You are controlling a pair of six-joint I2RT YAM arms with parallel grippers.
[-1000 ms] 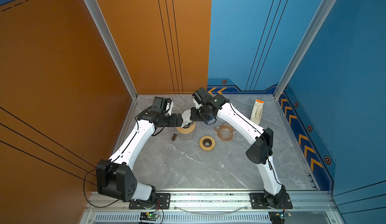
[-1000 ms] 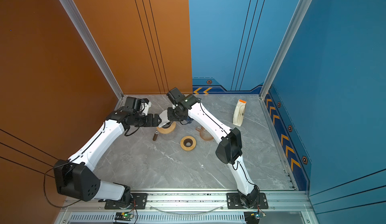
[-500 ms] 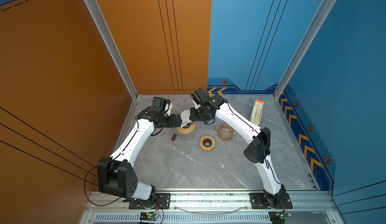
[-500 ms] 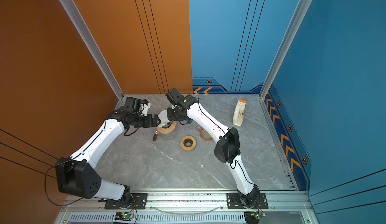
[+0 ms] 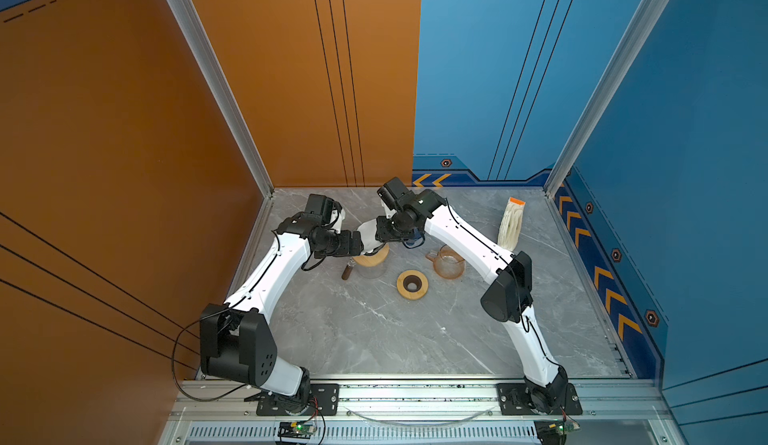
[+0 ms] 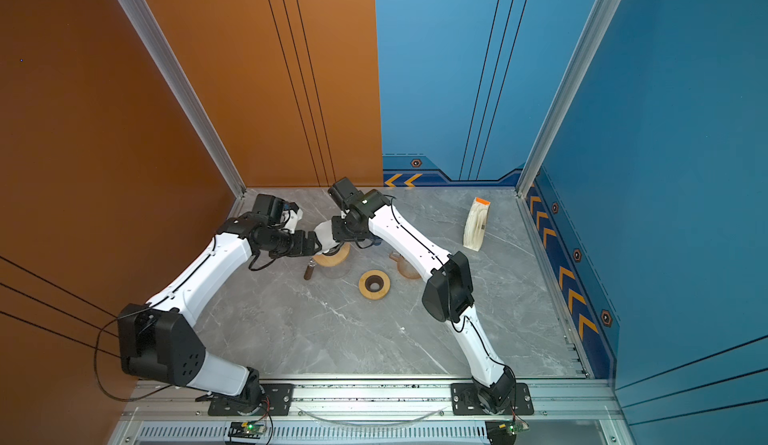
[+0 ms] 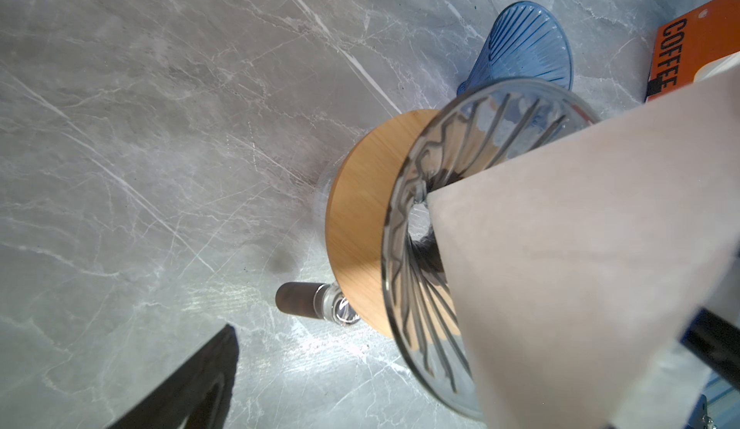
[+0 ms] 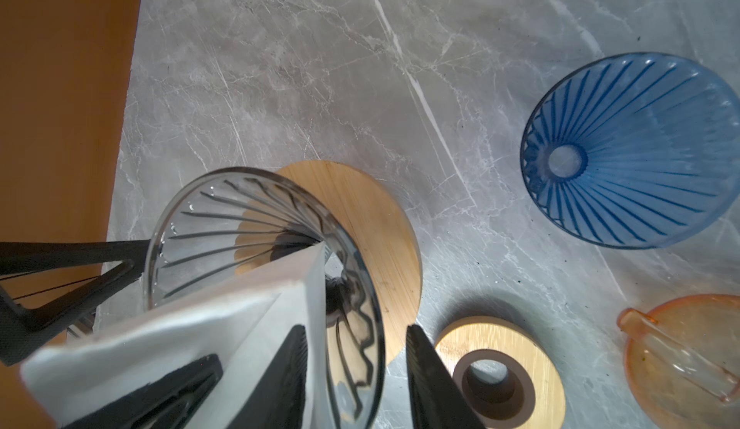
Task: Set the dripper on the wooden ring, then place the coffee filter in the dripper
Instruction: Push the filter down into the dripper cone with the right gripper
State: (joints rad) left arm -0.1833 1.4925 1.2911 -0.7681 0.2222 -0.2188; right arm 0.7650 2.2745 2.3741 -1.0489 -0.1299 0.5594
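White coffee filter [image 7: 580,246]; clear ribbed dripper [image 8: 200,222]; blue ribbed cone [image 8: 640,190]; orange cup [image 8: 688,367]; grey veined marble table [image 8: 320,66].

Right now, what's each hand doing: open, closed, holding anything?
Left hand: wide open, holding nothing.
Right hand: partly open; coffee filter touches one finger, not pinched.

Looks like a robotics lab cell: orange wall [image 5: 104,131], blue wall [image 5: 478,69], two arms [image 5: 270,281] bolted to an aluminium rail [image 5: 415,393] along the marbled worktop's [image 5: 374,339] front edge.

Bright, even light, soft shadows, coffee filter [image 7: 580,267] blurred
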